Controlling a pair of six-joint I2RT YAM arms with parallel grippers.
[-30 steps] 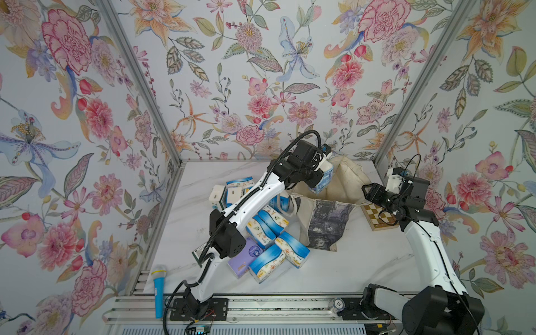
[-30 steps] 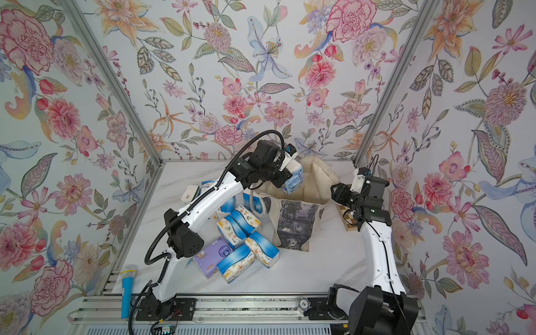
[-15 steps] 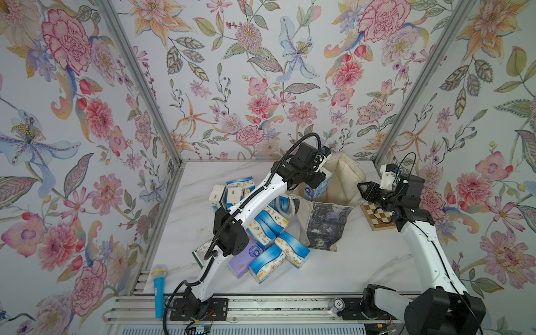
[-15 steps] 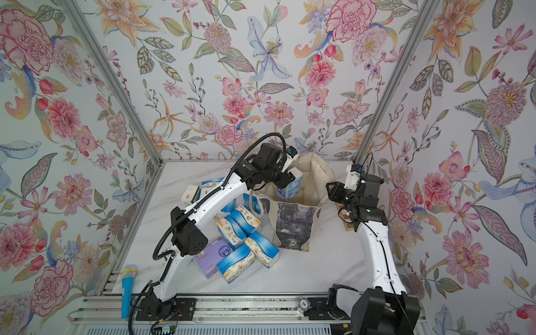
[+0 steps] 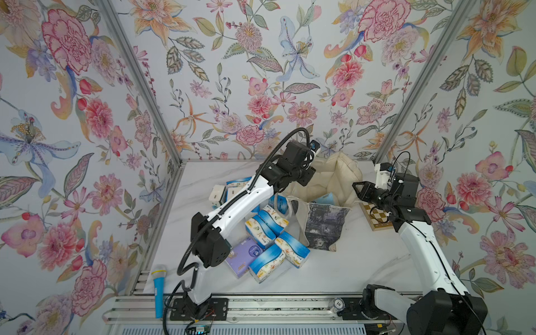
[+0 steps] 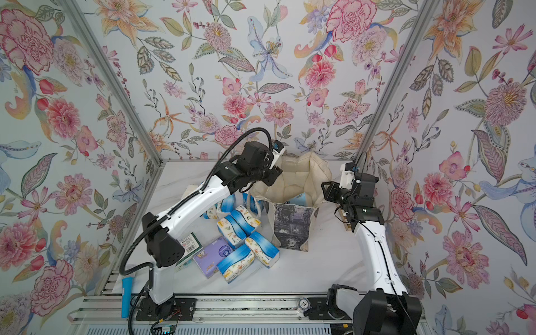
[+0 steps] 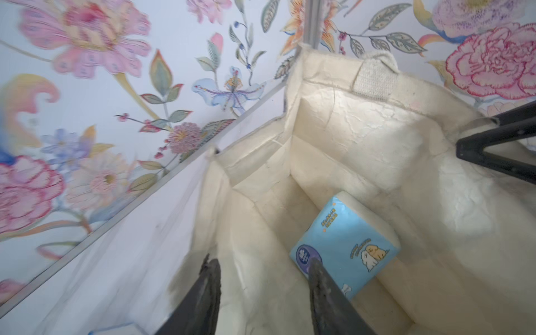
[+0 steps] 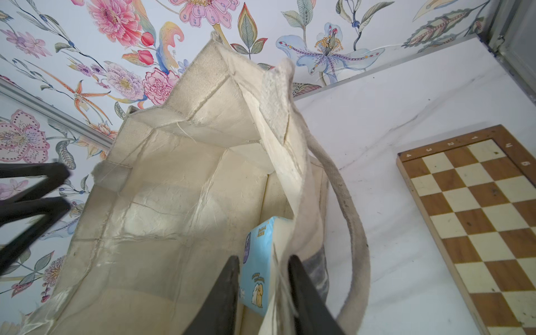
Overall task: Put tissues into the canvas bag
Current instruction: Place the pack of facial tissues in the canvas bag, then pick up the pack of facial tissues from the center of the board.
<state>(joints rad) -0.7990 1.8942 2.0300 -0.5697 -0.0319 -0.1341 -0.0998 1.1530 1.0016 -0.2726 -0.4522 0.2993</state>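
Flowered walls [image 5: 261, 72] box in a white marble tabletop [image 5: 362, 269]. The canvas bag [image 5: 327, 179] stands open at the back, and I see just one pale blue pack [image 7: 345, 246] lying in its bottom. Everything else among the tissues [image 5: 269, 229], the lilac pack [image 5: 246, 255] included, lies heaped on the tabletop just beside the bag's printed front. My left hand [image 7: 262, 262] hangs over the bag's mouth, fingers spread and empty. My right hand [image 8: 263, 261] pinches the bag's rim, apparently to hold the mouth open. I judge the job barely begun: nearly the whole heap is left to move. A chessboard [image 5: 374, 217] lies beyond the bag.
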